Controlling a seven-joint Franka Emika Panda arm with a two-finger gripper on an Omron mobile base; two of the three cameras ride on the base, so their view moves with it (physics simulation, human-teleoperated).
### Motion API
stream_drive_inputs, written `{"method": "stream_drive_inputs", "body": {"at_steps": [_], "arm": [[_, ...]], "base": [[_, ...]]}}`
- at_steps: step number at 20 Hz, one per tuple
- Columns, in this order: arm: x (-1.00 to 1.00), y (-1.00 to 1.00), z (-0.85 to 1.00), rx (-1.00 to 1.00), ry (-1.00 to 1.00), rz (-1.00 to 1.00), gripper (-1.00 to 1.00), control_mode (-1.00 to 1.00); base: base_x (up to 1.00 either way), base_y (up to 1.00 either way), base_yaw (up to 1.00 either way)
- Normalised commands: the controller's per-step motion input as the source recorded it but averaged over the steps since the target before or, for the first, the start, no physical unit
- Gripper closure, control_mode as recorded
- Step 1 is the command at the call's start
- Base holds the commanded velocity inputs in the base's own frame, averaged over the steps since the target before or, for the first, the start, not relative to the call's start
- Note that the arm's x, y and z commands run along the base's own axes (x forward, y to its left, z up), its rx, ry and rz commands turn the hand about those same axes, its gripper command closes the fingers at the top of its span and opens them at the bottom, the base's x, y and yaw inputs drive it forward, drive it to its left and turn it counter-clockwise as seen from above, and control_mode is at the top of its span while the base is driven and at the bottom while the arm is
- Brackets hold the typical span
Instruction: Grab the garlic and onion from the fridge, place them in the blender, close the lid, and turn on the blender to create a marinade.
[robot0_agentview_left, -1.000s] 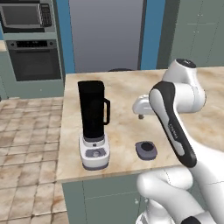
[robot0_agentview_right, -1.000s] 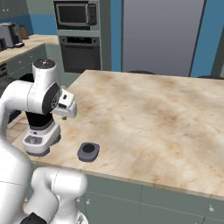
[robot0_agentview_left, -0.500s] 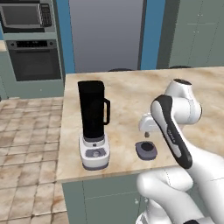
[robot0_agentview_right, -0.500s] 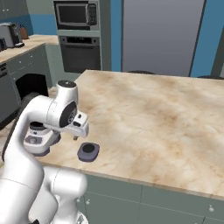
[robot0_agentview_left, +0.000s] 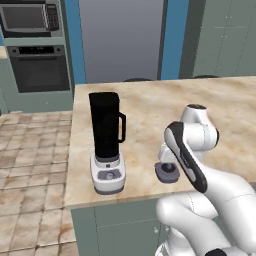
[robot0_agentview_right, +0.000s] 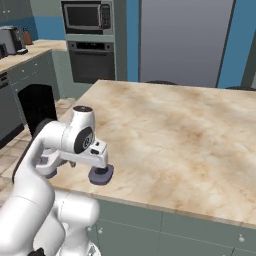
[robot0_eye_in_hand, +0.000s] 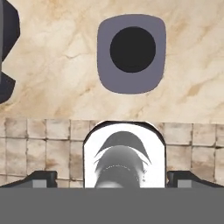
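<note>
The lid (robot0_eye_in_hand: 131, 52) is a dark-grey rounded cap with a black centre, lying flat on the marble counter near its front edge (robot0_agentview_left: 167, 173) (robot0_agentview_right: 101, 175). My gripper (robot0_eye_in_hand: 111, 178) hangs open just above it, pointing down, with nothing between its wide-set fingertips (robot0_agentview_left: 166, 160) (robot0_agentview_right: 101, 163). The blender (robot0_agentview_left: 106, 142), a black jar on a light-grey base, stands uncovered to the left of the lid; its dark edge (robot0_eye_in_hand: 6, 48) shows in the hand view. The fridge (robot0_agentview_left: 120, 40) (robot0_agentview_right: 185, 40) stands at the back with its door closed. Garlic and onion are out of view.
The marble counter (robot0_agentview_left: 150, 107) stretches back and to the right of the lid. A black wall oven (robot0_agentview_left: 37, 67) with a microwave (robot0_agentview_left: 30, 17) above it stands left of the fridge. Tiled floor (robot0_agentview_left: 30, 165) lies left of the counter.
My arm has swung down and forward from beside the blender's top to just over the lid. The gripper has stayed open; lid and blender have not moved.
</note>
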Motion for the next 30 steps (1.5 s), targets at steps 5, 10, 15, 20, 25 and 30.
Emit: {"method": "stream_drive_inputs", "body": {"at_steps": [5,10,15,20,25,30], "arm": [[0.39,-0.13,-0.32,-0.03,0.00,0.04,-1.00,-1.00],[0.44,-0.12,-0.32,0.00,-0.02,0.03,-1.00,-1.00],[0.48,-0.01,-0.31,0.00,-0.01,0.01,-1.00,-1.00],[0.41,0.00,-0.37,0.00,0.00,0.00,-1.00,-1.00],[0.30,0.00,-0.33,0.00,0.00,0.00,-1.00,-1.00],[0.23,0.00,-0.47,-0.03,0.00,0.00,-1.00,-1.00]], "base": [[0.00,0.00,0.00],[0.00,0.00,0.00],[0.00,0.00,0.00],[0.00,0.00,0.00],[0.00,0.00,0.00],[0.00,0.00,0.00]]}}
